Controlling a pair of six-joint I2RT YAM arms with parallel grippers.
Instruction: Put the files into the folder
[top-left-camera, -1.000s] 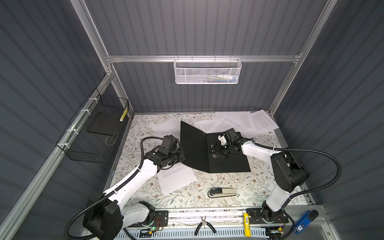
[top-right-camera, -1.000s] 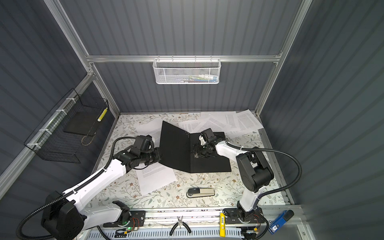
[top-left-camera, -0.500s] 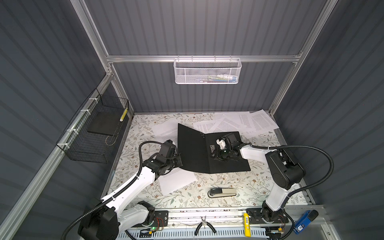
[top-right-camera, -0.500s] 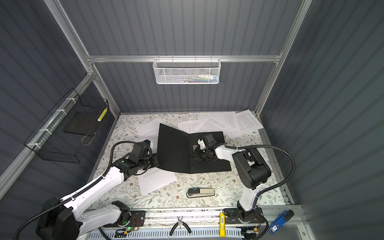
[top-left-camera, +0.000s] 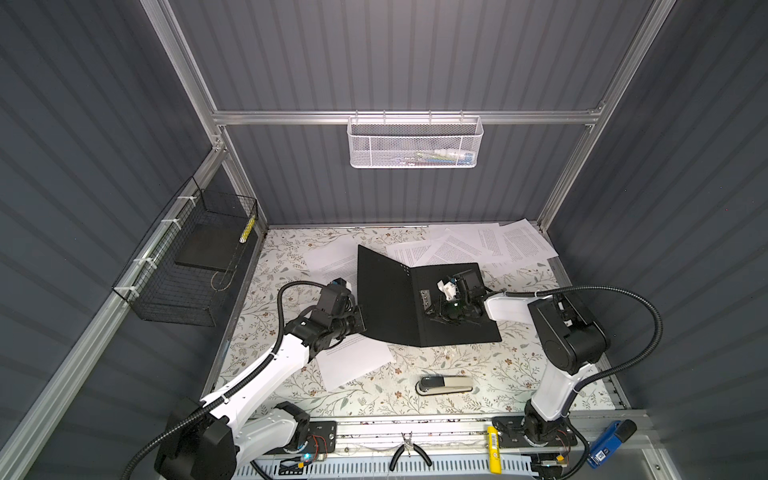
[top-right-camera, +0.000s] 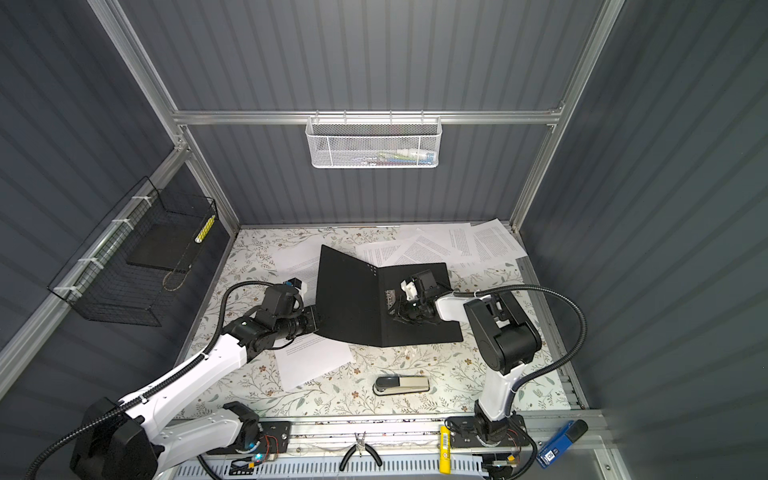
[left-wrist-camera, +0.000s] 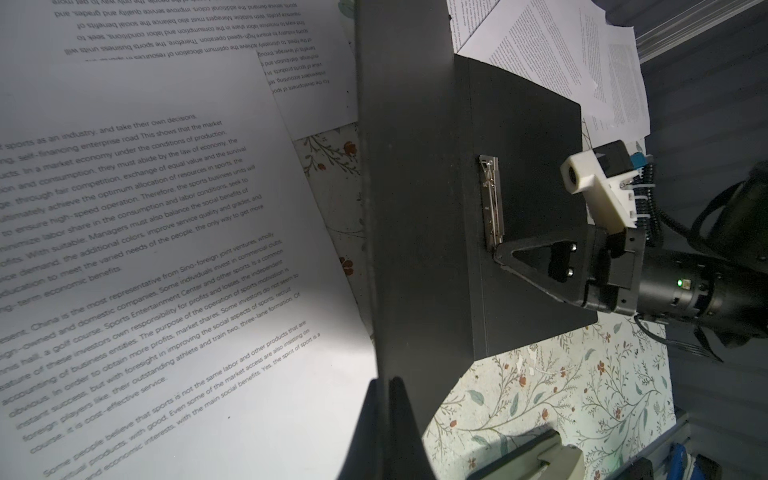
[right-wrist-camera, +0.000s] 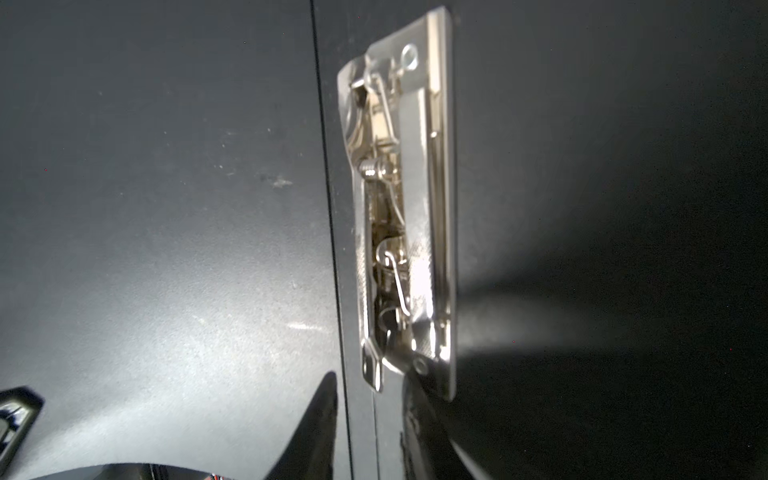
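The left tool (top-left-camera: 360, 322) is pressed together on the edge of the folder (top-left-camera: 390, 299), whose left cover is held raised off the counter (top-left-camera: 511, 374) while the right cover lies flat. One of the files (top-left-camera: 357, 361) is seen under that arm (another lies behind the raised cover). At the metal clip (right-wrist-camera: 407, 208) beside the spine, the right tool (right-wrist-camera: 370, 399) is set with its jaws narrowly apart about the lower end; whether it is pinched cannot be told. More sheets (top-left-camera: 478, 245) are spread at the back right, outside the folder.
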